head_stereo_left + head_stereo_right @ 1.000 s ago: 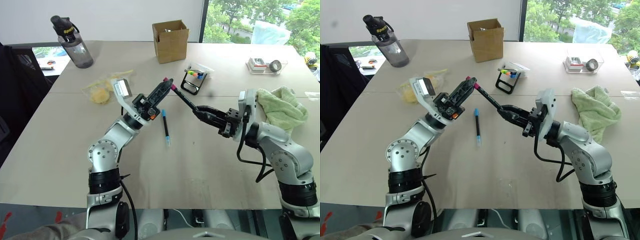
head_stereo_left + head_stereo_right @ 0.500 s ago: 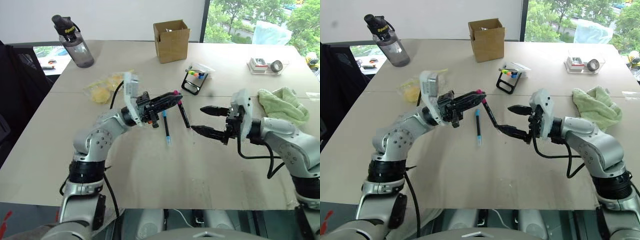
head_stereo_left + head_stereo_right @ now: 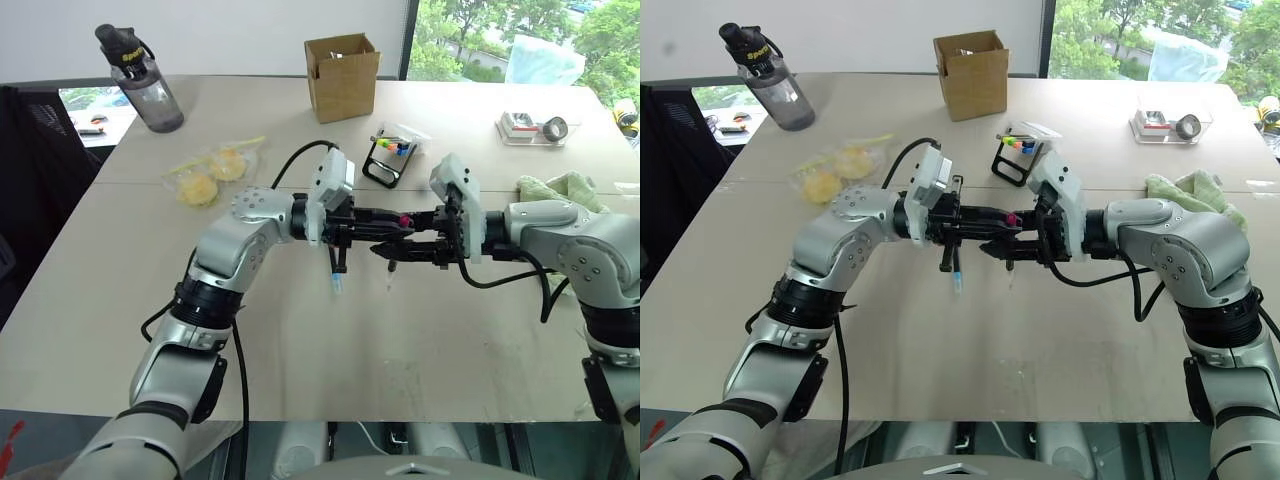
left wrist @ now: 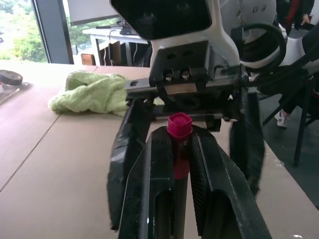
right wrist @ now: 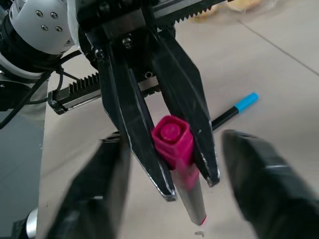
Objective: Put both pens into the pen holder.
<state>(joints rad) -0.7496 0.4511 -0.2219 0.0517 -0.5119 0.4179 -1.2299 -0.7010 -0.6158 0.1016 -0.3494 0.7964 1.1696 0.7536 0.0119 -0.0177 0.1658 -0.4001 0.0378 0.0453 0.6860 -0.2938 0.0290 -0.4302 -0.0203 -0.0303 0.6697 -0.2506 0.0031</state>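
Observation:
My left gripper (image 3: 393, 219) points level toward the right and is shut on the pink-ended pen (image 4: 179, 127), whose pink end (image 5: 172, 137) sticks out at the fingertips. Facing it, my right gripper (image 3: 390, 236) is open, its two fingers standing on either side of the left fingers and the pink end without closing on them. On the table beneath the left hand lies the blue-ended pen (image 3: 336, 280), partly hidden. Behind the grippers stands the small black pen holder (image 3: 385, 161) with colourful markers in it.
A cardboard box (image 3: 342, 78) stands at the back centre and a dark water bottle (image 3: 142, 82) at the back left. A bag of yellow items (image 3: 214, 168) lies left of the arms, a green towel (image 3: 561, 188) to the right, and a clear tray (image 3: 531, 128) far right.
The right gripper let go of the pen's dark end and opened. The left gripper swung level to the right with the pen, and the right fingers now bracket its tip.

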